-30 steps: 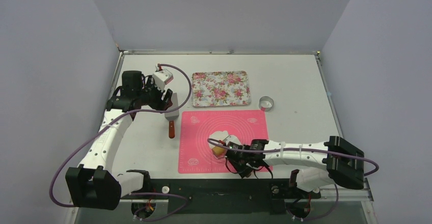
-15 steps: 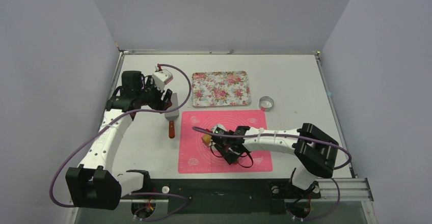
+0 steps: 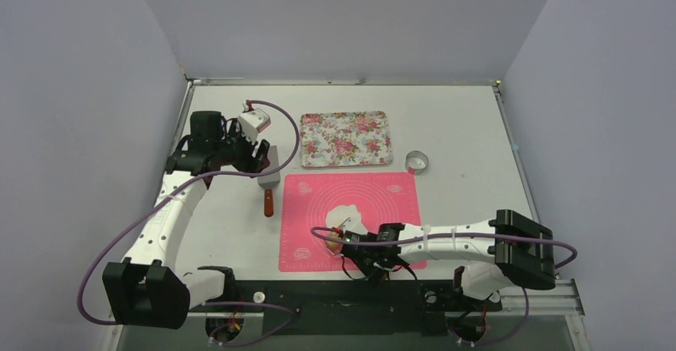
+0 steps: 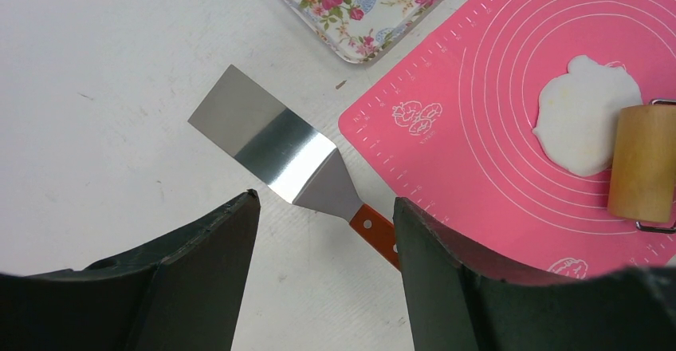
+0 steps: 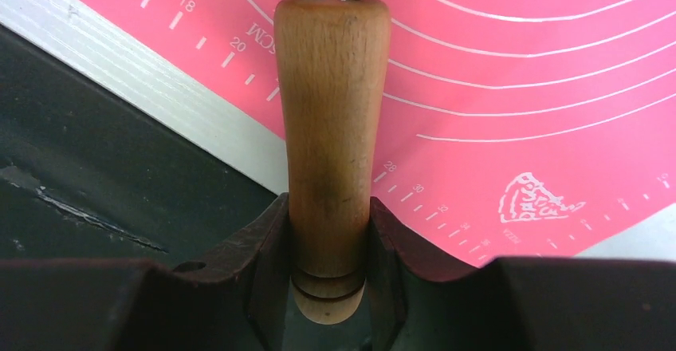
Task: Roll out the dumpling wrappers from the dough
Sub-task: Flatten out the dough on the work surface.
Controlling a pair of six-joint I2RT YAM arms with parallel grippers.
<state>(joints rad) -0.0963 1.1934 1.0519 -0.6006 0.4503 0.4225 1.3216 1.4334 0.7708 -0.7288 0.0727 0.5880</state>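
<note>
The right hand [image 5: 328, 235] grips the rolling pin [image 5: 331, 120] by its wooden handle, roller at the near edge of the dough [image 4: 586, 116] on the pink mat [image 3: 391, 199], apparently to flatten it. The left hand [image 4: 325, 207] hangs open above the spatula [image 4: 267, 140], clear of the rolling.

I count six things, one of each kind: one dough [image 3: 347, 215] at mid-frame, one roller [image 3: 333, 239], one mat [image 3: 398, 191], one tray [image 3: 346, 138] above it, one cutter [image 3: 417, 161] right of centre, and one spatula [image 3: 269, 185] left of centre.
</note>
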